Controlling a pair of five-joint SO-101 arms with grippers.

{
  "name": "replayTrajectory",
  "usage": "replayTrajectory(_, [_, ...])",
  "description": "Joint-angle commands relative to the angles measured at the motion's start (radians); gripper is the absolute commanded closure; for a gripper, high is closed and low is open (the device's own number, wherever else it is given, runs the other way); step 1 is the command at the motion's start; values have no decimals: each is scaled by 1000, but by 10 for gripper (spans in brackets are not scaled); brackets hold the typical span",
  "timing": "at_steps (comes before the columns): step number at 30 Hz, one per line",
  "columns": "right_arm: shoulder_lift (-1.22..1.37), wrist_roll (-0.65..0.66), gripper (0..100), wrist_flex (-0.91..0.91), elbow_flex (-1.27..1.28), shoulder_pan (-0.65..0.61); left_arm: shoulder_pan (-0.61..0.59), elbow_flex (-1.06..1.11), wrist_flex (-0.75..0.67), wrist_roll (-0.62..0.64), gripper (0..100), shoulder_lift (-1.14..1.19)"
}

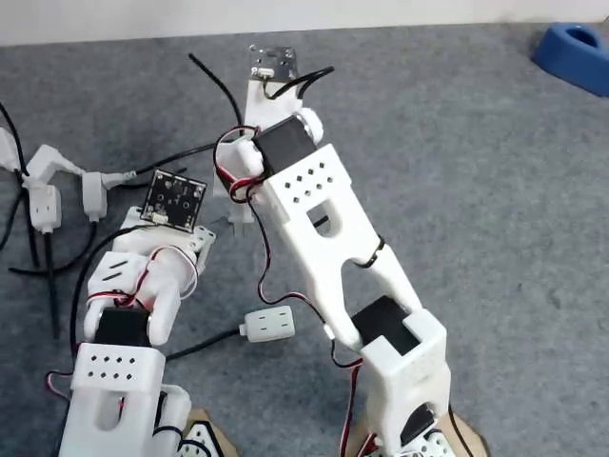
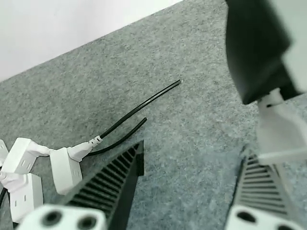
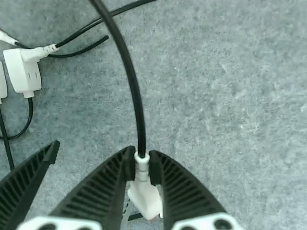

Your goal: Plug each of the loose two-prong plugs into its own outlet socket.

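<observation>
Noting right claw (image 3: 140, 160) clenched on a white two-prong plug (image 3: 145, 196), left claw (image 2: 192, 149) gaping empty beside it; judged early, since this plug is not yet seated and an unfilled outlet socket (image 1: 268, 326) lies behind both claws, apart.

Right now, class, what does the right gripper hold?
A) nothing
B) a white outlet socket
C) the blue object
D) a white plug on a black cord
D: in the right wrist view the right gripper is shut on the white plug, with its black cord leading away from it.
</observation>
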Motion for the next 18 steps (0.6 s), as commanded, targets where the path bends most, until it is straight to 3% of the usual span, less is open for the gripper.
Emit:
replayTrajectory(1, [-54, 21, 993, -21, -50, -8, 8, -25, -15, -12, 680, -19])
replayTrajectory(9, [-53, 41, 993, -56, -48, 107, 8, -76, -20, -18, 649, -21])
replayTrajectory(18, [-19, 38, 993, -85, -48, 110, 13, -131, -17, 0, 649, -21])
